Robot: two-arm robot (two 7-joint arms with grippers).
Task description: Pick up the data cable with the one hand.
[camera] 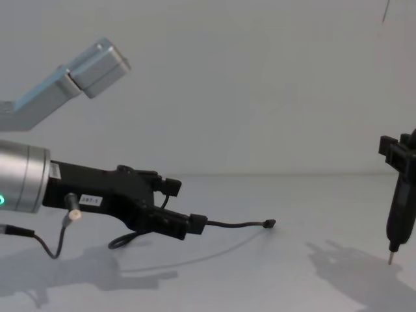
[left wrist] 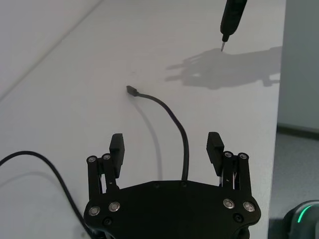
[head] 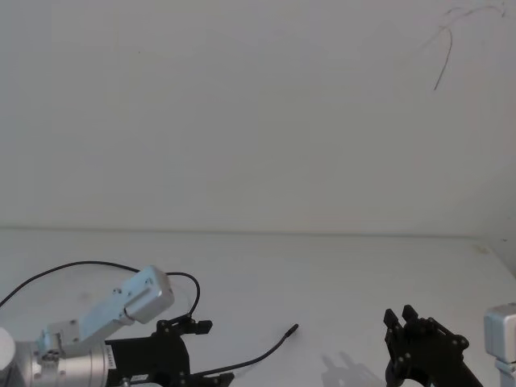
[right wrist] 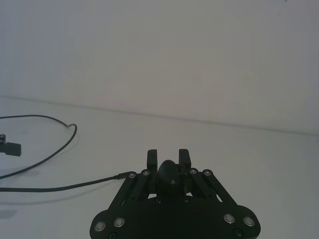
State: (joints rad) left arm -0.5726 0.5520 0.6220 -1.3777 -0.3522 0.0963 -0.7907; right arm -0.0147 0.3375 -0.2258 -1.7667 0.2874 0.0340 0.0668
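1. The left gripper (head: 211,351) reached in low over the near left part of the white desk (head: 322,266). Its jaws stood wide apart and clamped nothing.
2. The data cable (left wrist: 174,119) ran out from under the palm and between the two open fingers (left wrist: 116,144). It touched neither one.
3. From there the cable curved rightward toward the desk's middle. It arched a little above its own shadow, and its small plug (camera: 270,224) ended on the surface.
4. Bare desk lay beyond the plug up to the far edge at the wall, and also to its right.
5. The right gripper (head: 399,316) hung over the near right part, its fingers closed around a slim pointed black tool (camera: 395,214). The metal tip pointed down just above the desk.
6. In the left wrist view the desk's right edge ran just beyond that tool.
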